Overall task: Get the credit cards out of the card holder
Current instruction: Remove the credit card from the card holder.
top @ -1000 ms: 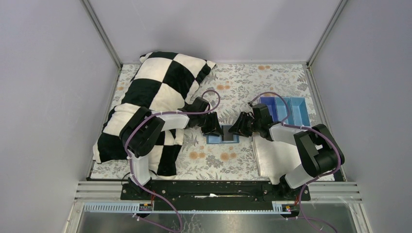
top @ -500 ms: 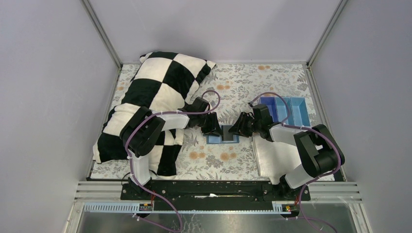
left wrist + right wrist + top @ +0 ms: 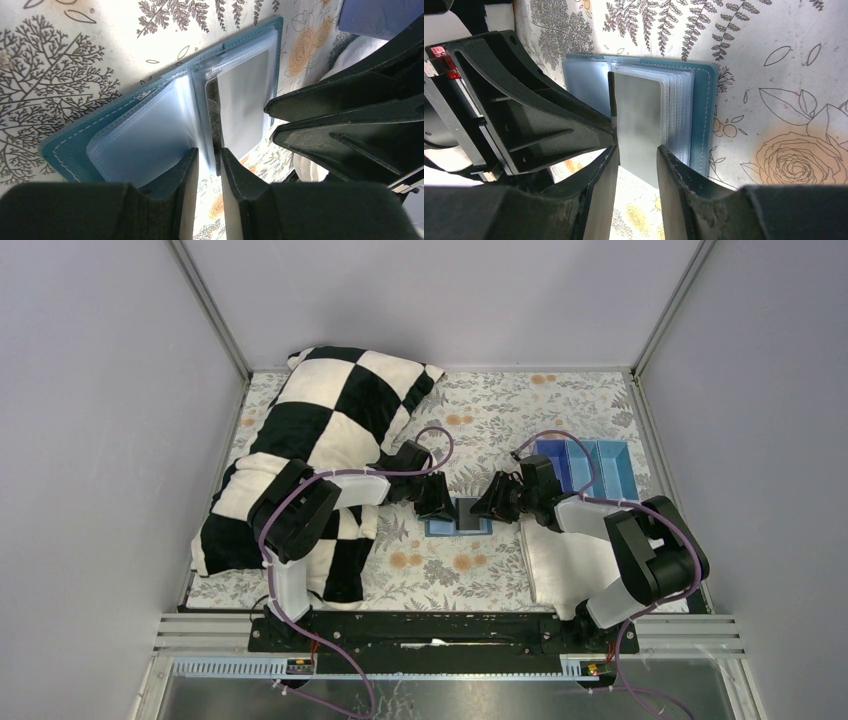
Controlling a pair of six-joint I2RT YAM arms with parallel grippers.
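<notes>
- The card holder (image 3: 459, 525) lay opened flat, cover down, on the floral counter (image 3: 520, 410) midway between both arms, so that either pincer could reach its clear sleeves (image 3: 145, 135).
- One grey credit card (image 3: 639, 120) showed in a raised sleeve, its near edge past the holder's border; it was judged partly extracted at most.
- The right pincer (image 3: 636, 150) stood about half parted with that card filling the gap. Actual clamping could not be confirmed.
- The left pincer (image 3: 209, 155) was nearly closed astride the upright sleeve leaves, probably to steady them. Contact could not be confirmed.
- A blue tray (image 3: 590, 465) sat beyond the right arm, and a chequered pillow (image 3: 320, 420) lay to the left.
- No brand, label or writing was legible.
</notes>
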